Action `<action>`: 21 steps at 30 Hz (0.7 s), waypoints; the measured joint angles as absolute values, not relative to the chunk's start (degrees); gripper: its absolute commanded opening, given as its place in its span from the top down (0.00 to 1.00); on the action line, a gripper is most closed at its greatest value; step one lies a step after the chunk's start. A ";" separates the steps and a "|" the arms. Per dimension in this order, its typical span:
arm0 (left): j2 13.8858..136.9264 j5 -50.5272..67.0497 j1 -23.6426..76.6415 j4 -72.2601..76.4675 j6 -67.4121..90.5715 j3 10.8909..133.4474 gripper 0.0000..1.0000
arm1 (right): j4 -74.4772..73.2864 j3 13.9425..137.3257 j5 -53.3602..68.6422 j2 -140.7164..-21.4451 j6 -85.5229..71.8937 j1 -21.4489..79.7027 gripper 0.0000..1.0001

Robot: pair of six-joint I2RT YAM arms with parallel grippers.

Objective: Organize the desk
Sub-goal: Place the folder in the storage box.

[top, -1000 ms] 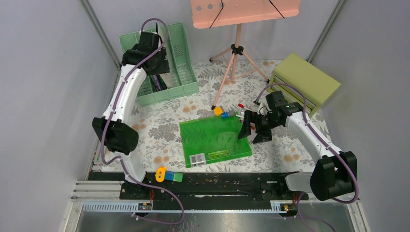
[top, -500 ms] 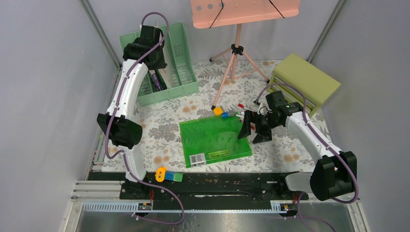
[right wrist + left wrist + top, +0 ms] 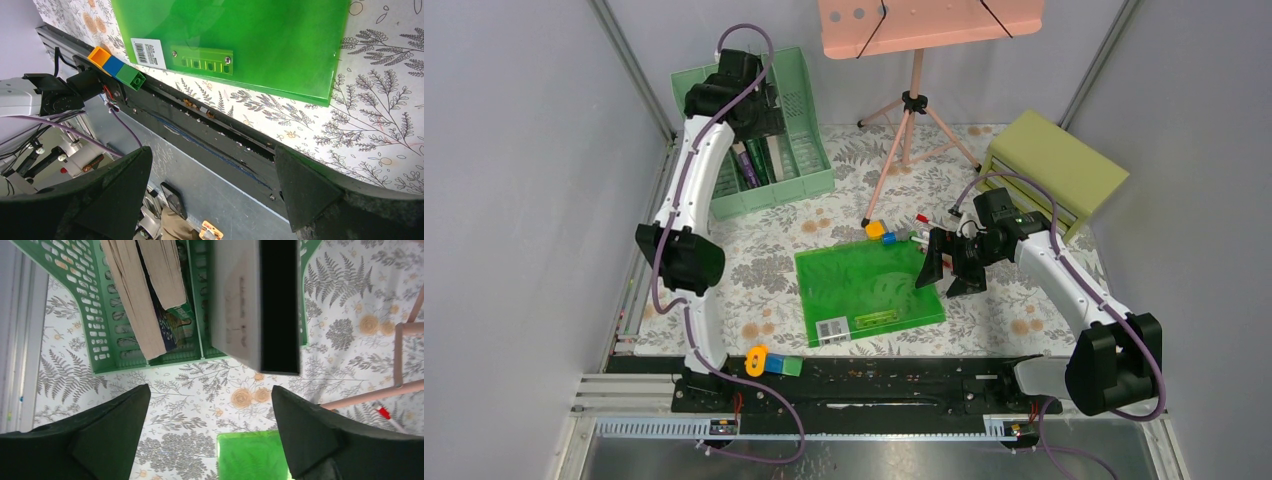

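My left gripper (image 3: 210, 390) has its jaws wide with nothing between them, over the one slotted green plastic rack (image 3: 100, 340), where I count two pale-paged books (image 3: 137, 295) and, beside them, one grey flat-faced case (image 3: 237, 300). My right gripper (image 3: 212, 150) gapes equally wide and empty above one glossy translucent green board (image 3: 240, 40) and a row of three square blocks (image 3: 117, 67), orange, blue, green. The desk (image 3: 754, 270), flat and square under its fern-printed cloth, lies beneath both arms.

Desk (image 3: 754, 270), fern-and-flower cloth. It carried: green slotted rack (image 3: 816, 150), far-left corner; olive drawer box (image 3: 1054, 165), right edge; pink tripod stand (image 3: 913, 102), far edge; green clipboard (image 3: 864, 285), centre; small coloured blocks (image 3: 876, 230) at the clipboard's far edge.
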State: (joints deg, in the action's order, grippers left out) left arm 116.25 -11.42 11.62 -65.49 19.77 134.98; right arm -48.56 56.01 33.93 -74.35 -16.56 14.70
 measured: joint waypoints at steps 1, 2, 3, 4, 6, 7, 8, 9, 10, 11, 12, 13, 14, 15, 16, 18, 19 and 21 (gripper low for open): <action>116.25 -11.38 11.57 -65.47 19.84 134.96 0.02 | -48.56 56.01 33.93 -74.30 -16.71 14.70 0.00; 116.07 -11.35 11.55 -65.32 20.08 134.91 0.02 | -48.56 56.01 33.93 -74.24 -16.78 14.70 0.01; 115.59 -11.29 11.53 -64.71 20.16 134.45 0.01 | -48.56 56.01 33.93 -74.13 -16.84 14.70 0.00; 114.93 -11.20 11.49 -64.20 20.23 133.78 0.01 | -48.56 56.01 33.93 -73.97 -16.93 14.70 0.00; 112.62 -10.92 11.44 -63.11 20.51 131.37 0.01 | -48.53 56.01 33.93 -73.67 -16.99 14.70 0.00; 110.91 -10.76 11.44 -62.35 20.64 129.62 0.01 | -48.56 56.01 33.93 -73.45 -17.04 14.70 0.01; 109.14 -10.61 11.44 -61.80 20.84 128.01 0.01 | -48.53 56.01 33.93 -73.30 -17.10 14.70 0.01; 106.96 -10.33 11.44 -61.23 20.99 126.17 0.01 | -48.56 56.01 33.93 -73.17 -17.17 14.70 0.00; 104.12 -9.91 11.44 -60.29 21.10 123.85 0.01 | -48.53 56.01 33.93 -72.99 -17.23 14.70 0.01; 101.86 -9.43 11.44 -59.61 21.21 122.15 0.01 | -48.51 55.99 33.95 -72.88 -17.34 14.70 0.01; 98.83 -8.84 11.44 -58.67 21.30 119.81 0.01 | -48.49 55.96 33.98 -72.66 -17.41 14.70 0.00; 95.64 -8.12 11.44 -57.56 21.50 117.34 0.01 | -48.47 55.92 33.98 -72.44 -17.54 14.70 0.01; 92.53 -7.40 11.44 -56.14 21.67 114.67 0.01 | -48.34 55.79 34.00 -72.16 -17.63 14.70 0.01; 89.34 -6.44 11.44 -55.09 21.93 111.94 0.01 | -48.21 55.59 34.00 -71.81 -17.78 14.70 0.00; 85.36 -5.39 11.44 -53.78 22.37 108.31 0.01 | -48.18 55.42 34.02 -71.57 -17.82 14.70 0.00; 79.48 -3.66 11.44 -52.12 22.98 102.91 0.01 | -48.14 55.27 34.06 -71.29 -17.89 14.70 0.01; 76.07 -2.70 11.38 -50.98 23.51 99.15 0.01 | -48.10 55.20 34.06 -71.20 -17.96 14.70 0.01; 71.29 -1.21 11.27 -49.84 24.62 93.54 0.01 | -48.07 55.05 34.04 -70.94 -18.02 14.70 0.01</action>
State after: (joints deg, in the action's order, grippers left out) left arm 71.29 -1.21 11.27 -49.84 24.62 93.54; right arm -48.07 55.05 34.04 -70.94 -18.02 14.70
